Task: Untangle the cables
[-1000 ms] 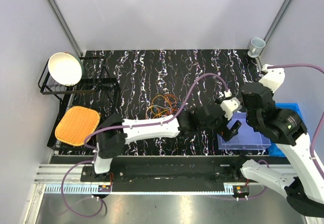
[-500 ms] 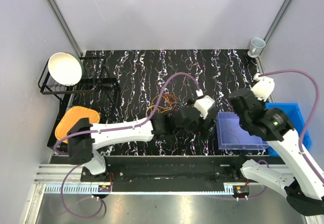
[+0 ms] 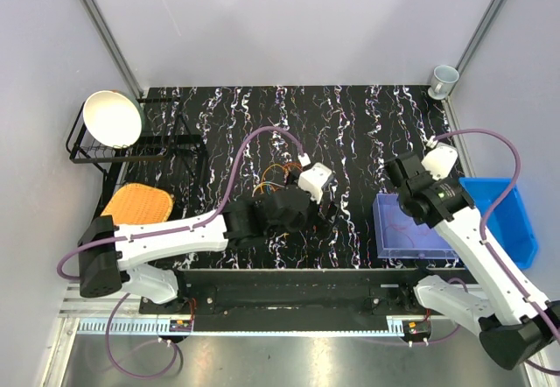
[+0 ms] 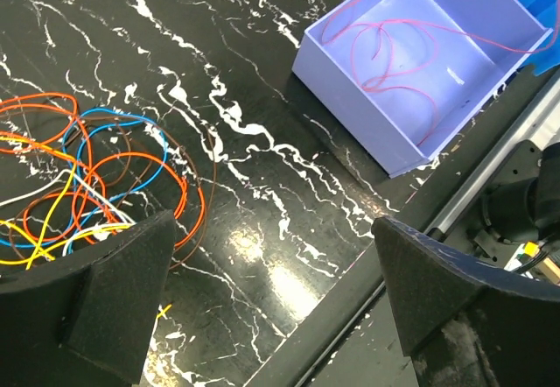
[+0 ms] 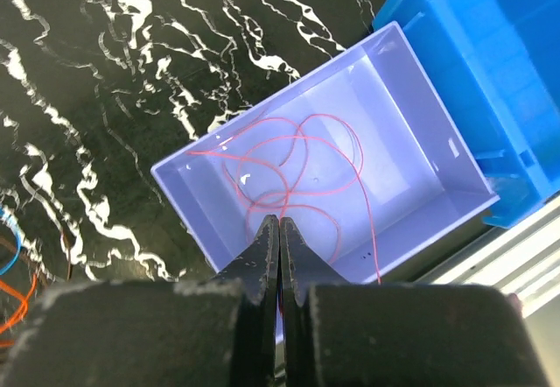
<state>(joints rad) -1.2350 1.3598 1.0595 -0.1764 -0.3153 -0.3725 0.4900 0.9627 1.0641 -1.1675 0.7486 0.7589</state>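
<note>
The cables (image 3: 282, 175) are a loose bunch of thin wires on the black marbled table; the left wrist view shows orange, blue, yellow and white loops (image 4: 96, 172). A single red wire (image 5: 289, 155) lies coiled inside the lavender box (image 5: 188, 199), also seen in the left wrist view (image 4: 394, 50). My left gripper (image 3: 328, 207) is open and empty just right of the bunch, low over bare table (image 4: 280, 299). My right gripper (image 5: 278, 222) is shut, its tips above the box and the red wire; the wire shows between the jaws. It is over the box's left part (image 3: 409, 201).
A blue bin (image 3: 512, 221) stands right of the lavender box (image 3: 418, 245). A black dish rack with a white bowl (image 3: 112, 117) and an orange mat (image 3: 133, 207) are at the left. A cup (image 3: 444, 78) stands at the back right corner.
My left gripper has swung left from the lavender box to beside the cable bunch. My right arm has shifted left and now hangs over the box.
</note>
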